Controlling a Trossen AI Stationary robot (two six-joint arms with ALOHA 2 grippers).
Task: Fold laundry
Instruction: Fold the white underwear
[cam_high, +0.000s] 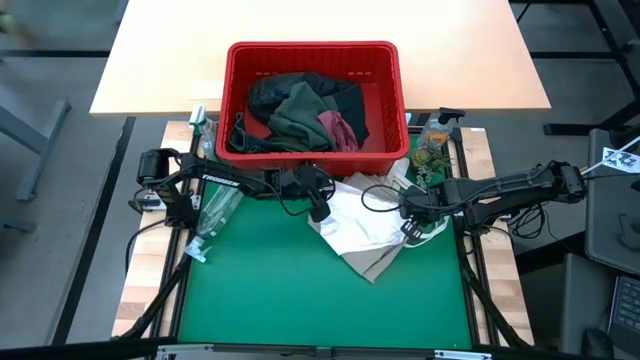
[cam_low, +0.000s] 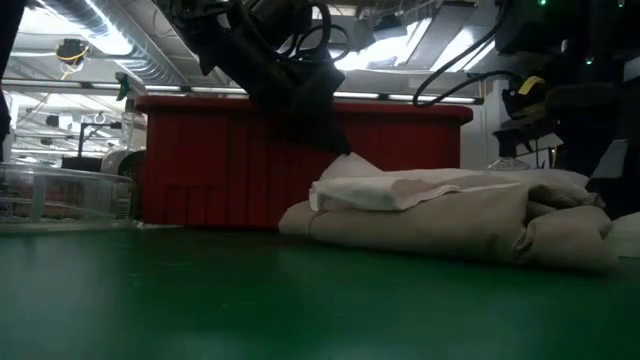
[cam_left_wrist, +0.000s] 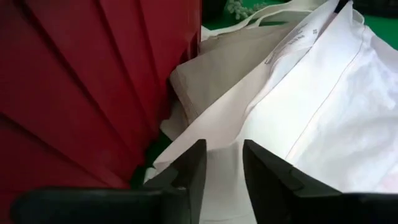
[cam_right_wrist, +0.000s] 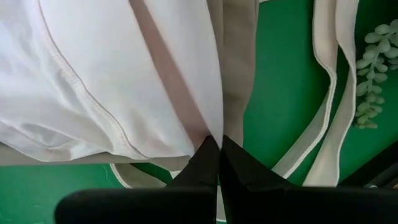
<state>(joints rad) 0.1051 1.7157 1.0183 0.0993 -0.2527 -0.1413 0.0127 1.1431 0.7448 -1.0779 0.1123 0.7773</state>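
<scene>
A pale wooden table (cam_high: 320, 55) is standing at 12 o'clock beyond the green worktop (cam_high: 320, 300), which is sitting on a light wood base (cam_high: 140, 290). Grey floor (cam_high: 50, 200) is spreading at 9 o'clock. Ceiling ducts (cam_low: 110, 50) and strip lights (cam_low: 460, 40) are showing overhead in the low view.

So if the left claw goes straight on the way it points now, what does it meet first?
Most likely the white garment: the left claw is open with that cloth right ahead of its tips. The red basket runs alongside, not in its line.
</scene>
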